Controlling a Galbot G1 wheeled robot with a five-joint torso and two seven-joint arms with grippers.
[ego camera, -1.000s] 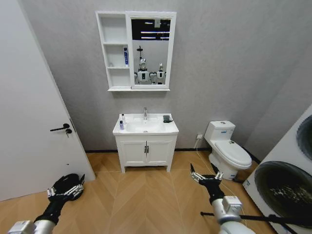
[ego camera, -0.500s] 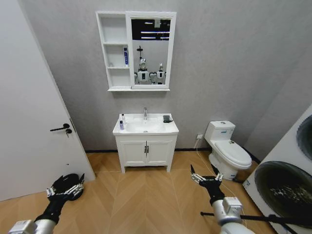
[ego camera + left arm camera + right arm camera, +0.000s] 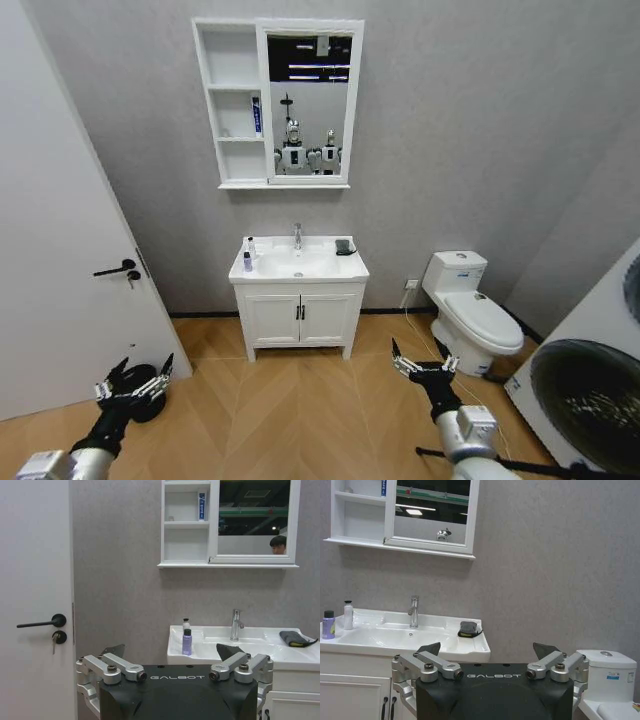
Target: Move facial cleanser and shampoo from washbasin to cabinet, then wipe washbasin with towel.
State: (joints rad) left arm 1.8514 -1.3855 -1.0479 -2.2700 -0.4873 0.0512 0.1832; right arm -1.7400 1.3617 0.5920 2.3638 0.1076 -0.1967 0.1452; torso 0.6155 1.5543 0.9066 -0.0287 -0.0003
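Both sets of jaws stand spread wide and hold nothing. The left gripper [image 3: 133, 385] hangs low at the lower left of the head view over the herringbone wood floor [image 3: 300, 400], just in front of a dark round object [image 3: 150, 395] that it partly hides and that is hard to identify. The right gripper [image 3: 422, 367] hangs at the lower right, near the toilet [image 3: 470, 315]. A washing machine drum [image 3: 590, 390] is cut off by the right edge, and a white door [image 3: 60, 250] with a black handle is cut off at the left.

Well beyond both grippers, at centre frame against the grey wall, stands the washbasin [image 3: 298, 264] on its white two-door vanity [image 3: 298, 318]. On its left rim sit two small bottles just beside each other: a purple bottle [image 3: 187, 643] with a black cap and a clear bottle [image 3: 186, 626] behind it; which is cleanser and which shampoo cannot be told. On the right rim, past the chrome tap [image 3: 297, 234], lies the dark towel [image 3: 343, 246].

Above the basin hangs the cabinet [image 3: 232, 100], three open shelves joined to a mirror [image 3: 309, 102]. A blue-and-white tube [image 3: 257, 115] stands in the middle compartment.
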